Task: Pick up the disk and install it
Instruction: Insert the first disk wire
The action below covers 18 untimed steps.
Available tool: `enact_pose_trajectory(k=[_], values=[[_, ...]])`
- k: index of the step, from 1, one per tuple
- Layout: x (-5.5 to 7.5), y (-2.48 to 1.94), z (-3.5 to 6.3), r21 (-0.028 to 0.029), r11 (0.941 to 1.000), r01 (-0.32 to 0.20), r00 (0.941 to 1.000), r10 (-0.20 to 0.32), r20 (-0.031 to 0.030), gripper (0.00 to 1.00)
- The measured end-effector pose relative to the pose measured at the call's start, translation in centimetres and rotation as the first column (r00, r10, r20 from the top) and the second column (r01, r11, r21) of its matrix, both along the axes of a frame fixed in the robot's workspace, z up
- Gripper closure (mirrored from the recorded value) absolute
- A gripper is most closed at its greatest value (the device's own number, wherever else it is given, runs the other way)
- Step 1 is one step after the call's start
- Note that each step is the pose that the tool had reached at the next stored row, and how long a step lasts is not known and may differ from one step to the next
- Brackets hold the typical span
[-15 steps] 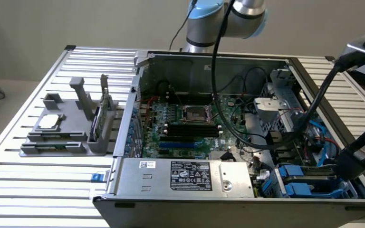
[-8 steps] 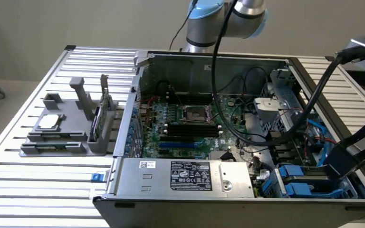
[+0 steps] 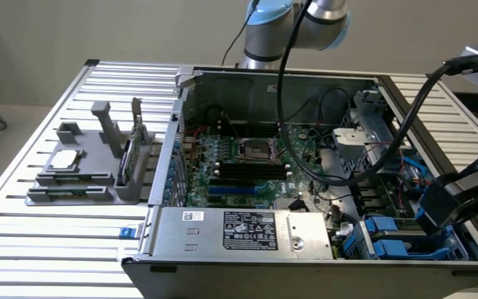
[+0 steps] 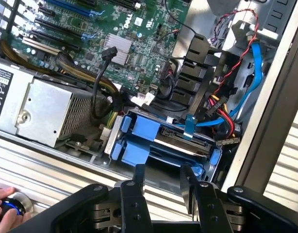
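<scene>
The disk [image 4: 178, 141] sits inside the open computer case [image 4: 265, 121], in the drive bay at a corner of the case, near the grey power-supply box [image 4: 47, 111]. It stands on its edge in its slot, not tilted. From the wrist view its long side shows as a thin dark and silver-grey edge. A blue plastic frame runs around it, with a broad blue piece at the end that faces the power-supply box and a small blue corner at the far end. A second blue piece lies directly next to the first. The white label cannot be seen from here. Nothing holds the disk.
</scene>
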<state>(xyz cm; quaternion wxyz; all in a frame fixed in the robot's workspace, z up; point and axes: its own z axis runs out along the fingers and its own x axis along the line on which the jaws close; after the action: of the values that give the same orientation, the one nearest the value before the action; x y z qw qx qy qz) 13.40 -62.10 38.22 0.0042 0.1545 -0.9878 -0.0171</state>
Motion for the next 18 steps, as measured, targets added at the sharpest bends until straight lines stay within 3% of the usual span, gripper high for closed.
enact_pose_trajectory(k=[4, 9, 14, 18], values=[[0.02, 0.00, -0.01, -0.0001, 0.9975, 0.070, 0.9975, -0.070, -0.0005, 0.57], [0.01, 0.00, -0.05, -0.0001, 0.9870, 0.161, 0.9870, -0.161, -0.0005, 0.57], [0.01, 0.00, -0.10, 0.0000, 0.9682, 0.250, 0.9682, -0.250, -0.0005, 0.57], [0.01, 0.00, -0.14, -0.0001, 0.9475, 0.320, 0.9475, -0.320, -0.0005, 0.57]])
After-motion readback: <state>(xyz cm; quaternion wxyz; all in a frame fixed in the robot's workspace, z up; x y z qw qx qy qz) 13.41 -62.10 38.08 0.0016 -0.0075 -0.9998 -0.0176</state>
